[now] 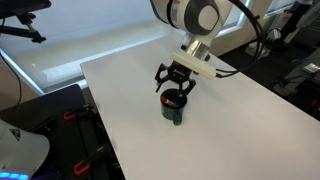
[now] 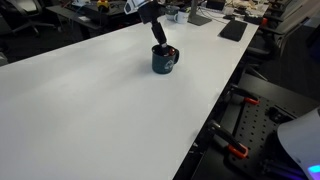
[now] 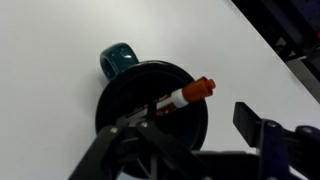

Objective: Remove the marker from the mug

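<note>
Marker [image 3: 187, 95] leaning in mug [image 3: 118, 58], gripper [image 1: 175, 84] just above, jaws apart

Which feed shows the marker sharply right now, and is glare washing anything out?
Wrist view: marker reasonably sharp, its red-orange end clear against the dark mug. Exterior view 1: marker small but recognisable; exterior view 2: marker too small to make out; in an exterior view the white table is bright, with little surface detail.

Smooth matt white bench [image 3: 60, 60]. Glossy, glazed-looking dark-teal mug [image 3: 118, 62]. Smooth plastic marker [image 3: 190, 92], slight sheen on its orange-red end. Matt black hand [image 1: 174, 88], plastic or metal, hard to tell.
</note>
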Action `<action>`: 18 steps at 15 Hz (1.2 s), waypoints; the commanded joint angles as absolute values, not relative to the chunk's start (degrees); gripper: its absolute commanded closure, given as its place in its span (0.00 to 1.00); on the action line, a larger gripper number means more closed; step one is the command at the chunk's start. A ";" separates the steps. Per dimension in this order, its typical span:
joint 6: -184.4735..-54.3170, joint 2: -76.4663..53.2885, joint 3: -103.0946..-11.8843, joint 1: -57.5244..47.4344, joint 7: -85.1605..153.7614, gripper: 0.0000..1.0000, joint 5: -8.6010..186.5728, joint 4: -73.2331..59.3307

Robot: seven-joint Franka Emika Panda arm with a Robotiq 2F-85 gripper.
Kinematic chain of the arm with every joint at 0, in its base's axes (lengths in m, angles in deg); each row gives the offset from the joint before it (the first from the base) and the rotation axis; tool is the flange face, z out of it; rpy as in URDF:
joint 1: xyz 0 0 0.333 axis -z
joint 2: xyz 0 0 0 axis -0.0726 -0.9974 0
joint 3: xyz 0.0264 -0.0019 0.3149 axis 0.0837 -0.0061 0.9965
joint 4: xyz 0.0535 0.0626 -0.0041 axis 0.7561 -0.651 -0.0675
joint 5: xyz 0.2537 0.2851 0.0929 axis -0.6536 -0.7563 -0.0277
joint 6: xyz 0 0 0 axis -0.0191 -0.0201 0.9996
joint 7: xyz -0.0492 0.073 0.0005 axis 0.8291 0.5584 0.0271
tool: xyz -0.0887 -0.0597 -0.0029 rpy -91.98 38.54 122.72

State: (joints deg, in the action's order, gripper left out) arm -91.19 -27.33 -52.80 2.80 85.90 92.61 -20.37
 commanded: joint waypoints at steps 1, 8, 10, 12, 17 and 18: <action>-89.80 -26.88 -53.14 3.23 84.48 0.00 93.17 -20.37; -89.49 -27.00 -53.27 4.04 84.38 0.00 92.76 -20.45; -89.39 -27.05 -53.27 4.07 84.26 0.28 92.72 -20.39; -89.14 -27.12 -53.27 4.04 84.16 0.44 92.71 -20.25; -88.82 -27.00 -53.27 4.01 83.93 0.68 92.69 -20.36; -88.56 -27.04 -53.26 3.99 83.79 0.64 92.68 -20.18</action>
